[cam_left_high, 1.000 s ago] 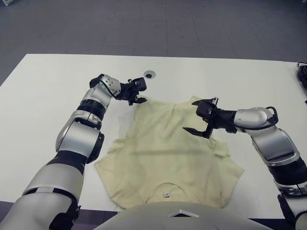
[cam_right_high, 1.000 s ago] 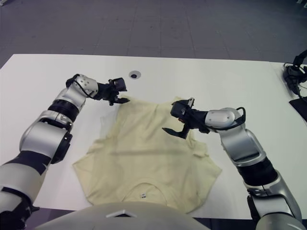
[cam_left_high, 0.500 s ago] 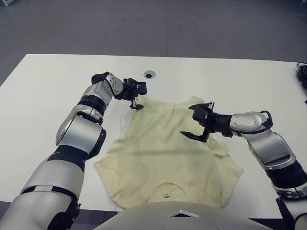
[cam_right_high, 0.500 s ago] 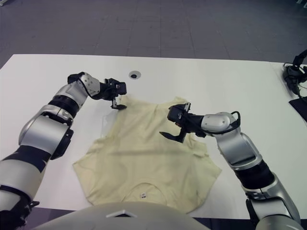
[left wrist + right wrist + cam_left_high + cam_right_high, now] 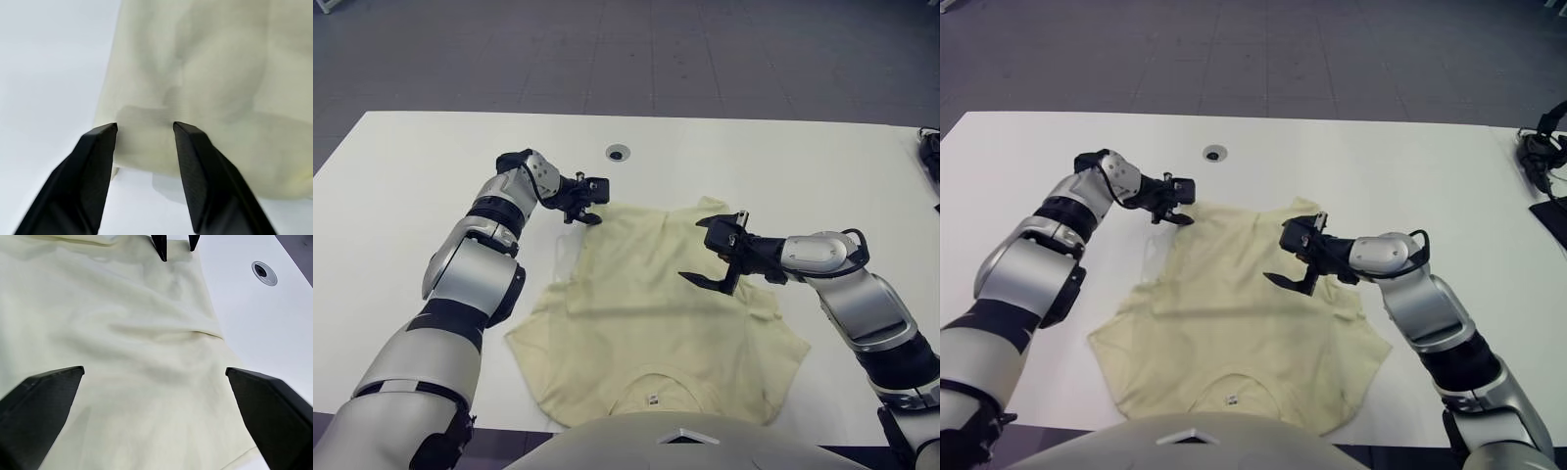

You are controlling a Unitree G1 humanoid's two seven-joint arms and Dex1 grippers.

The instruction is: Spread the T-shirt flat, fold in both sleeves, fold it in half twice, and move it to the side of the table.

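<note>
Pale yellow cotton T-shirt lies on the white rectangular table, centre to lower centre of the frame. Its collar and small label are at the bottom edge, its hem toward the top, and its short sleeves fan out to lower left and lower right. The cloth is mostly spread but rumpled, with a ridge along its right side. The left gripper sits at the shirt's upper-left hem corner. Its two black fingers are parted, with the corner of the fabric between the tips and not pinched. The right gripper hangs over the shirt's upper-right part, right of frame centre, with its jaws spread wide and nothing held. A small round grey grommet is set in the tabletop above the hem, apart from the cloth. Black cables lie at the far right edge.
</note>
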